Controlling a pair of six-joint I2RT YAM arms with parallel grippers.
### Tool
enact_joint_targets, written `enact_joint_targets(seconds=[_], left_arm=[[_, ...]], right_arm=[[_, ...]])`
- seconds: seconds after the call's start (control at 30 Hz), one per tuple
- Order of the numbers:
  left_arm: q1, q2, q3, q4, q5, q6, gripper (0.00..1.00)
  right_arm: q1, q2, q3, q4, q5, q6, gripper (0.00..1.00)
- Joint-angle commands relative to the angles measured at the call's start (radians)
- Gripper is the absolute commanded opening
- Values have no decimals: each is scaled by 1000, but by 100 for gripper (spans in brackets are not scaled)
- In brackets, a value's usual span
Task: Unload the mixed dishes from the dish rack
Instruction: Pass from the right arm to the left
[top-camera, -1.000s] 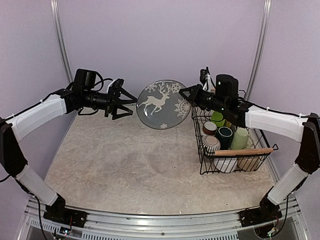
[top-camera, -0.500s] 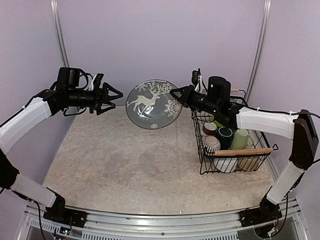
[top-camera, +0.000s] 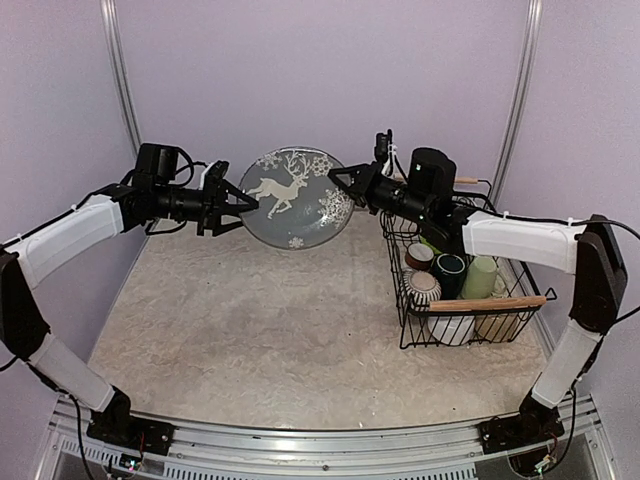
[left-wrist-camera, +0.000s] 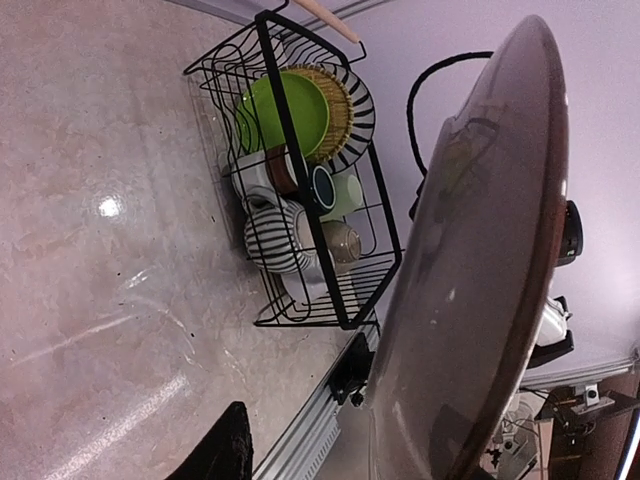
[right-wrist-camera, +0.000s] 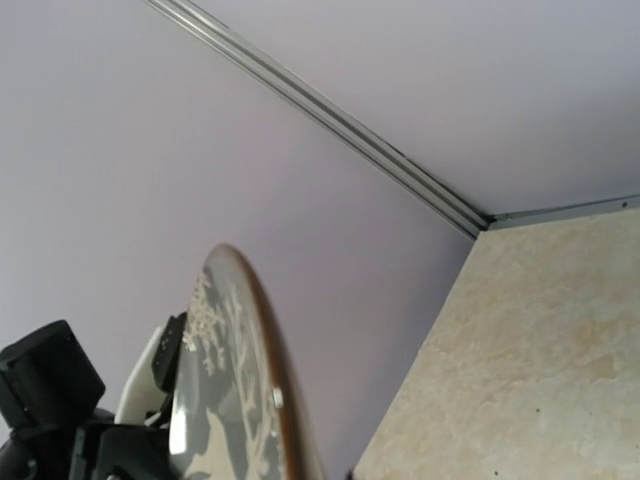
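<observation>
A grey plate with a white reindeer pattern (top-camera: 295, 197) hangs in the air at the back middle, face toward the camera. My right gripper (top-camera: 345, 186) is shut on its right rim. My left gripper (top-camera: 240, 200) is open, its jaws standing around the plate's left rim. In the left wrist view the plate's brown back (left-wrist-camera: 470, 270) fills the right side and one dark finger (left-wrist-camera: 218, 455) stands well apart from it. In the right wrist view the plate (right-wrist-camera: 235, 400) shows edge-on. The dish rack (top-camera: 520, 322) stands on the right with mugs, cups and plates.
In the rack are a lime-green plate (left-wrist-camera: 290, 110), a striped cup (top-camera: 422, 288), a dark teal mug (top-camera: 449, 270), a pale green mug (top-camera: 481, 277) and a white bowl (top-camera: 452, 328). Lilac walls close the back and sides. The metal rail (top-camera: 320, 455) runs along the near edge.
My right arm has carried the plate left and a little up. My left gripper drew back, then came forward to the plate's left rim.
</observation>
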Motion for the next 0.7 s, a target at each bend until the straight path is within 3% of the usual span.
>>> enact_joint_targets(seconds=[0.0, 0.23, 0.4, 0.47, 0.57, 0.67], left_arm=[[8, 15, -11, 57, 71, -29, 43], [31, 24, -11, 48, 58, -38, 20], [63, 30, -20, 55, 55, -53, 1], [78, 34, -17, 53, 59, -62, 0], [98, 46, -20, 60, 68, -78, 0], [117, 52, -17, 44, 59, -77, 0]], right_arm=[[15, 10, 45, 167, -27, 64, 0], [23, 72, 45, 235, -53, 108, 0], [24, 72, 35, 178, -6, 65, 0], [21, 71, 36, 126, 13, 37, 0], [17, 68, 39, 73, 35, 0, 16], [10, 64, 38, 28, 52, -34, 42]])
